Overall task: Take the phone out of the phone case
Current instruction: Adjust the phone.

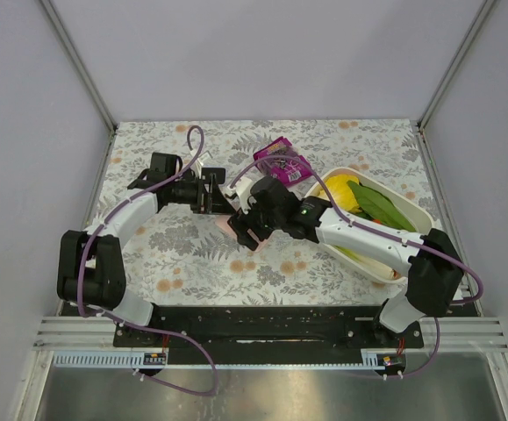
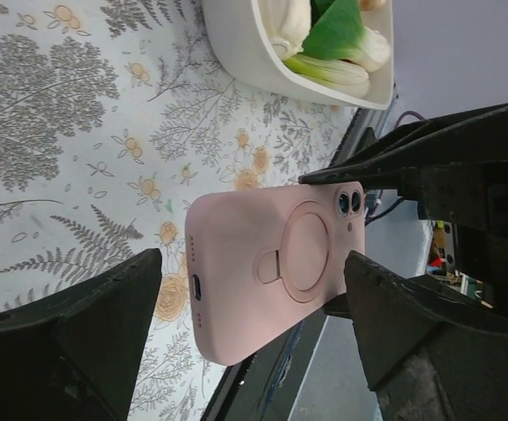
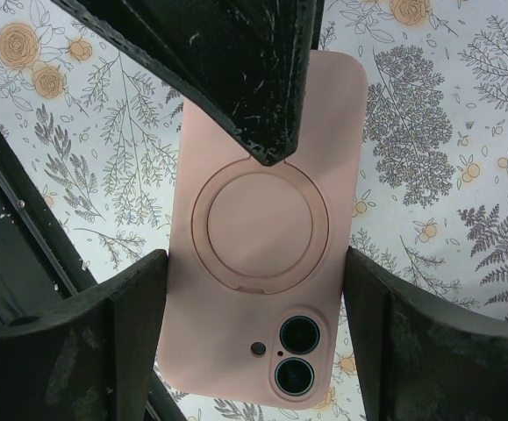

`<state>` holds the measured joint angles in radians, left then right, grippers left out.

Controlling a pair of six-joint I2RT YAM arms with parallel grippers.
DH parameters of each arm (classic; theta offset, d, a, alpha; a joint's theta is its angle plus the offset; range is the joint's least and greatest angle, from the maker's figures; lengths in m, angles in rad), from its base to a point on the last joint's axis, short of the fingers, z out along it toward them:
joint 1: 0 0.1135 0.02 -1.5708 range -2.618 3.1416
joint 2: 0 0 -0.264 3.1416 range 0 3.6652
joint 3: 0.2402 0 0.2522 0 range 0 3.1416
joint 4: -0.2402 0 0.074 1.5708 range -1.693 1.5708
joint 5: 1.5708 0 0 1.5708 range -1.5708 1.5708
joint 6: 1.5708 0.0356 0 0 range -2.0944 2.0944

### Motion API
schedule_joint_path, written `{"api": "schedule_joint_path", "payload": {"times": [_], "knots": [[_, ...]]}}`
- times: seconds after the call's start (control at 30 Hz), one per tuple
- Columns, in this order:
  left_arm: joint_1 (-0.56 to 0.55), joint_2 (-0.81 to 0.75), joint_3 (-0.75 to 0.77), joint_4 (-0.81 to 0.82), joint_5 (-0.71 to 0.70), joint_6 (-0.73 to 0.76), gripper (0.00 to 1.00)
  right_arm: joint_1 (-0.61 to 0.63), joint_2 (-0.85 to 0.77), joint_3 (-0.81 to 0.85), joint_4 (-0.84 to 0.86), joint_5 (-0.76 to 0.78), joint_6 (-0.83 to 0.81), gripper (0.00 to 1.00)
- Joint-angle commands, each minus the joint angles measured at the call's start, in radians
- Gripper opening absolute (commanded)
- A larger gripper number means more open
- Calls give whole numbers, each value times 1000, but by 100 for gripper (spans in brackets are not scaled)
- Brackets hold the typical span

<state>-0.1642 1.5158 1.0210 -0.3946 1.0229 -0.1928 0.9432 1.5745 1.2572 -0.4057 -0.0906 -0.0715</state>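
A pink phone case (image 3: pixel 262 254) with a round ring on its back is held above the flowered table. The phone sits inside it; its two camera lenses (image 3: pixel 297 355) show through the cutout. My right gripper (image 3: pixel 255 254) is shut on the case, one finger against each long side near the lens end. From the left, my left gripper (image 2: pixel 254 259) stands open at the case's port end (image 2: pixel 196 285), with a clear gap beside its left finger (image 2: pixel 104 316). In the top view both grippers (image 1: pixel 223 200) (image 1: pixel 245 230) meet mid-table, with only a sliver of pink case (image 1: pixel 224 225) visible.
A white oval bowl (image 1: pixel 411 215) of green and yellow vegetables stands at the right, under the right arm. A purple packet (image 1: pixel 282 160) lies behind the grippers. The black rail of the table's front edge (image 2: pixel 271 377) runs below the case.
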Motion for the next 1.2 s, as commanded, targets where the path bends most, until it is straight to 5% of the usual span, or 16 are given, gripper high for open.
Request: {"api": "schedule_joint_path", "payload": {"times": [0.0,0.43,0.47,0.5,0.77,0.87,1.03,1.17], "knots": [[-4,4,19,31,108,-26,86,-4,-62,68,50,8,-21,0],[-27,26,-4,34,161,-42,65,-4,-59,94,56,40,-39,0],[-29,26,-6,37,167,-43,64,-238,-57,97,56,41,-40,0],[-35,27,-9,40,170,-43,63,-7,-56,99,56,43,-40,0],[-51,40,-21,80,207,-69,43,-4,-39,111,59,43,-48,0],[-52,47,-15,89,218,-82,39,-4,-34,107,61,26,-45,0],[-52,44,-16,115,209,-99,46,-1,-31,84,73,0,-33,0],[-52,43,-16,119,210,-97,36,5,-27,82,76,-8,-34,0]]}}
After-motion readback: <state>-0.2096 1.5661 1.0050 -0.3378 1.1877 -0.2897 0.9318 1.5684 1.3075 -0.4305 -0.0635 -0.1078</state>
